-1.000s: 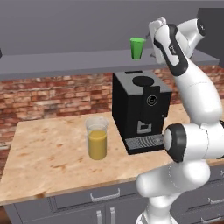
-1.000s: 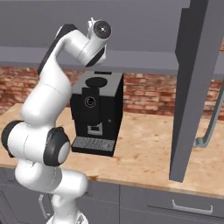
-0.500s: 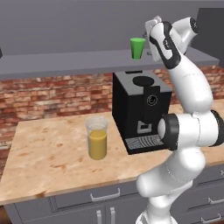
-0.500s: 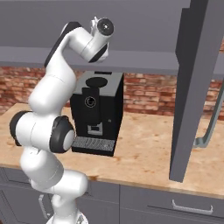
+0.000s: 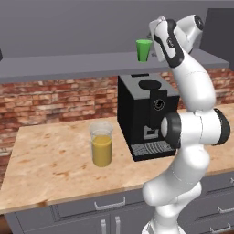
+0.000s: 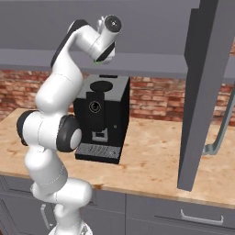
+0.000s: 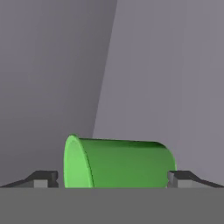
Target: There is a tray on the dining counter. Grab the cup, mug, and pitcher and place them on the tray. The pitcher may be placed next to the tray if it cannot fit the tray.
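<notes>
The fingers (image 7: 41, 177) stand spread wide on either side of the cup (image 7: 118, 162), lined up to close on it up on the shelf (image 5: 68, 66).

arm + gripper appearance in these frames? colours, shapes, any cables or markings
Glossy white arm built of rounded tubular links, with dark grey to black bands and round caps at the joints. No loose cables or readable markings can be made out. The gripper has two small dark grey, blocky finger tips.
</notes>
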Tool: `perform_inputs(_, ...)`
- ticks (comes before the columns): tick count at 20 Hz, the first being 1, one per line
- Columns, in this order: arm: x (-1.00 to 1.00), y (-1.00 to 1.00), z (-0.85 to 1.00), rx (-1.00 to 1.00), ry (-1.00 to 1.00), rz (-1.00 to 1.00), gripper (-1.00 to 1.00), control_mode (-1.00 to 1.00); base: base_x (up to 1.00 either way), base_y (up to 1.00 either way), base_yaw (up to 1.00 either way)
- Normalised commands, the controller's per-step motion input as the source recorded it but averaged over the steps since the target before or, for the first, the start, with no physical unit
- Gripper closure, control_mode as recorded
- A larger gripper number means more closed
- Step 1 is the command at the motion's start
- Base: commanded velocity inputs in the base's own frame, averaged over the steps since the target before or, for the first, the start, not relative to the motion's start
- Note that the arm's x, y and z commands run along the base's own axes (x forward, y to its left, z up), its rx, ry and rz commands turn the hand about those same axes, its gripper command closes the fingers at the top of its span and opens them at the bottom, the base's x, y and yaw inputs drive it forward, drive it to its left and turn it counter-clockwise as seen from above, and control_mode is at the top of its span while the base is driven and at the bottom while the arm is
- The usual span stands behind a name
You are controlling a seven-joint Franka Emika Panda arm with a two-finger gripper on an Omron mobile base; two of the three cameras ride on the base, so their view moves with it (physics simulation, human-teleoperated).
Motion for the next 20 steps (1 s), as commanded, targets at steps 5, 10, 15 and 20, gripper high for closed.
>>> perform_inputs(5, 0.08, 0.0, -0.03, 0.0, 0.03, 0.0, -1.0, -1.0, 0.0, 0.0, 0.0)
perform_inputs(10, 0.0, 0.01, -0.14, 0.0, 0.0, 0.0, -1.0, -1.0, 0.0, 0.0, 0.0)
perform_inputs(15, 0.0, 0.05, -0.14, 0.0, 0.0, 0.0, -1.0, -1.0, 0.0, 0.0, 0.0)
perform_inputs(20, 0.0, 0.06, -0.12, 0.0, 0.0, 0.0, -1.0, -1.0, 0.0, 0.0, 0.0)
